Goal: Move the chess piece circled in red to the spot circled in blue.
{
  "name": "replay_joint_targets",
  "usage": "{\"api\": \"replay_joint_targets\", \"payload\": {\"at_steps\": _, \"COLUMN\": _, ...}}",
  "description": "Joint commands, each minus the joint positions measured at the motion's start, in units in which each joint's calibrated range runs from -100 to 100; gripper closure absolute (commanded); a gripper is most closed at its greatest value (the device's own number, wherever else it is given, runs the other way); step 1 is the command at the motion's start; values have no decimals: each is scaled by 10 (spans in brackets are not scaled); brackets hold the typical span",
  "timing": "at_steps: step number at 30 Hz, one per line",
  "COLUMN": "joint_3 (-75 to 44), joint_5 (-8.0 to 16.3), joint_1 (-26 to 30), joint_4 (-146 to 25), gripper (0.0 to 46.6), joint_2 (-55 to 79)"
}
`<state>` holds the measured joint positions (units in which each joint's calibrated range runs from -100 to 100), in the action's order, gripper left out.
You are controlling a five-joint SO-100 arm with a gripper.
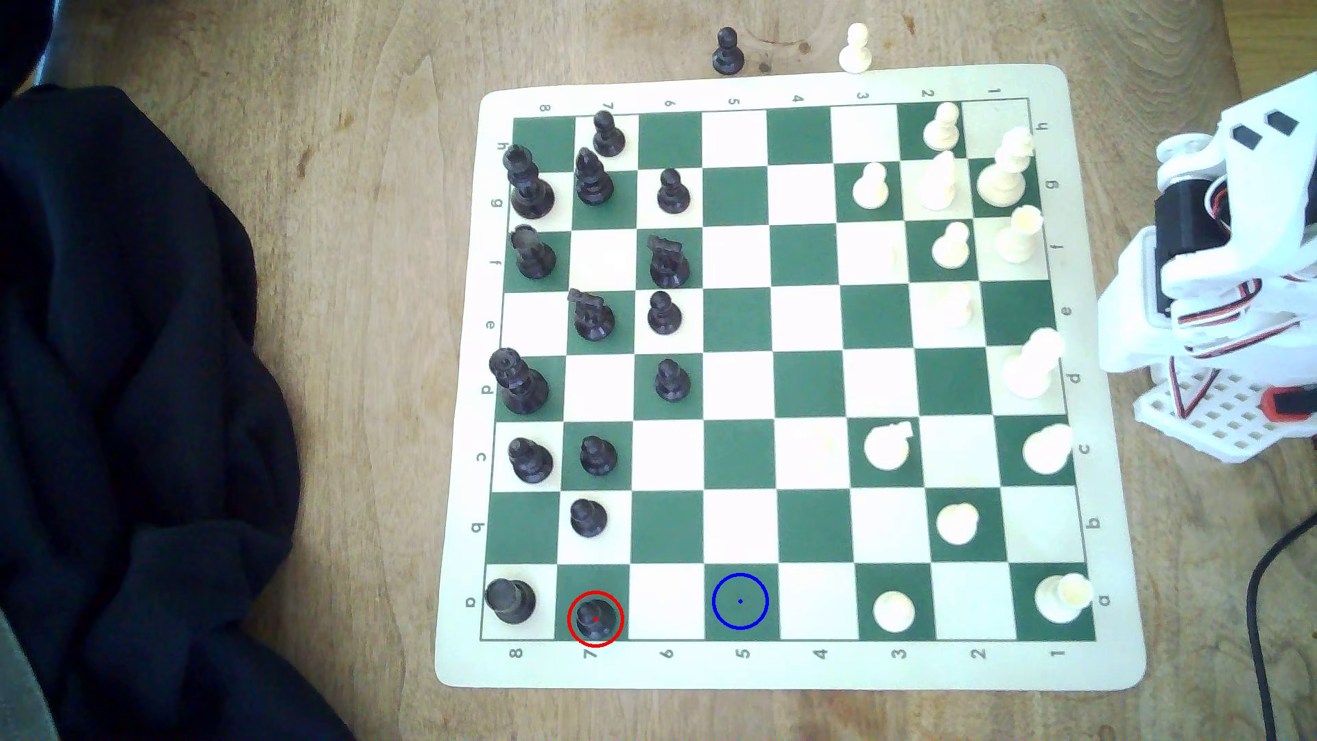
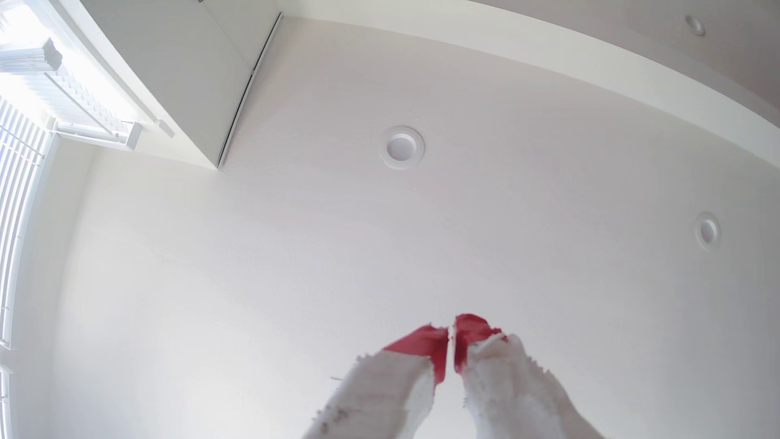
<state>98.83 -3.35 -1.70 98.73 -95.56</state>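
We see the white plastic arm (image 1: 1226,285) folded up off the exterior view's right edge of the chessboard (image 1: 777,662), its pincer (image 2: 450,337) aimed up at a smooth white ceiling (image 2: 422,232) with round recessed lights. The red-tipped fingers (image 2: 426,342) sit nearly touching, only a sliver apart, gripping nothing. On the wooden counter (image 1: 370,214), the glossy black pawn circled in red (image 1: 596,618), round-headed with a flared base, stands in the near row beside a flat-topped black rook (image 1: 510,600). The blue-ringed green square (image 1: 740,601) lies two squares to its right, bare.
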Motion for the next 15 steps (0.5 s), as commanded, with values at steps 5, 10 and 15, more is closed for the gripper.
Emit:
{"api": "replay_joint_targets", "payload": {"at_steps": 5, "joint_3": 12, "joint_5": -1, "joint_1": -4, "joint_4": -31, "gripper": 464, "joint_2": -3}}
{"api": "replay_joint_targets", "payload": {"at_steps": 10, "joint_3": 12, "joint_5": -1, "joint_1": -12, "joint_4": -160, "gripper": 464, "joint_2": -3}}
{"api": "replay_joint_targets", "payload": {"at_steps": 15, "joint_3": 12, "joint_5": 1, "joint_1": -13, "joint_4": -425, "gripper": 464, "joint_2": -3}}
